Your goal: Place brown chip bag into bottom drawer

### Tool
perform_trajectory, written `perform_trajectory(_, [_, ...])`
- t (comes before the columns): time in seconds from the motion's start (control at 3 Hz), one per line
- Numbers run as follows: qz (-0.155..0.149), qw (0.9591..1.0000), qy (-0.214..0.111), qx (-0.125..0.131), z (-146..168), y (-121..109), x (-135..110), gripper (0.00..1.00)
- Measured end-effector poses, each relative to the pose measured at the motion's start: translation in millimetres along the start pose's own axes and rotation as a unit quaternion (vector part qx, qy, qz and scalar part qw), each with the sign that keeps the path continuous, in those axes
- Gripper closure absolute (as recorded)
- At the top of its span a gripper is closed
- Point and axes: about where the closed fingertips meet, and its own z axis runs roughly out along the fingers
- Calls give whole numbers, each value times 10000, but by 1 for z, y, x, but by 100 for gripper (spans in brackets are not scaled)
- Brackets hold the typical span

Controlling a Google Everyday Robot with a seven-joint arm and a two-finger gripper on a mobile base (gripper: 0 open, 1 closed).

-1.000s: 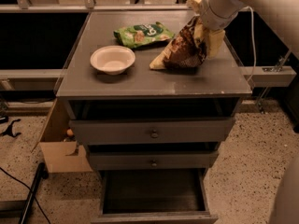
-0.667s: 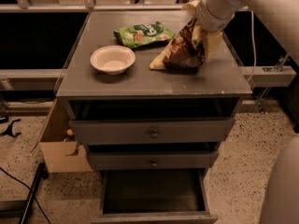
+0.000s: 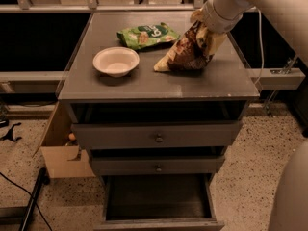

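Note:
The brown chip bag (image 3: 185, 52) is on the grey cabinet top, right of centre. Its near-left corner touches the top and its far-right end is raised up into my gripper (image 3: 206, 27). The gripper comes down from the upper right on the white arm and is closing on that raised end, mostly hidden by the crinkled bag. The bottom drawer (image 3: 159, 201) is pulled open at the foot of the cabinet, dark inside, directly below the front edge.
A white bowl (image 3: 116, 61) sits left of centre on the cabinet top (image 3: 144, 83). A green snack bag (image 3: 147, 34) lies behind it. Two knobbed drawers (image 3: 156, 136) are shut. A cardboard box (image 3: 60, 150) stands at the cabinet's left, and a black cable (image 3: 21, 191) lies on the floor.
The arm has shifted very slightly. The brown bag stays tilted up at its far-right end, in nearly the same spot. Nothing else has moved.

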Motion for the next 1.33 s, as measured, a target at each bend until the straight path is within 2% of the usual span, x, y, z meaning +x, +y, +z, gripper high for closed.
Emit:
perform_trajectory(0.67, [0, 10000, 0, -1, 0, 0, 0, 89])
perform_trajectory(1.0, [4, 10000, -20, 22, -2, -1, -1, 100])
perform_trajectory(1.33, [15, 9999, -80, 90, -10, -3, -2, 100])
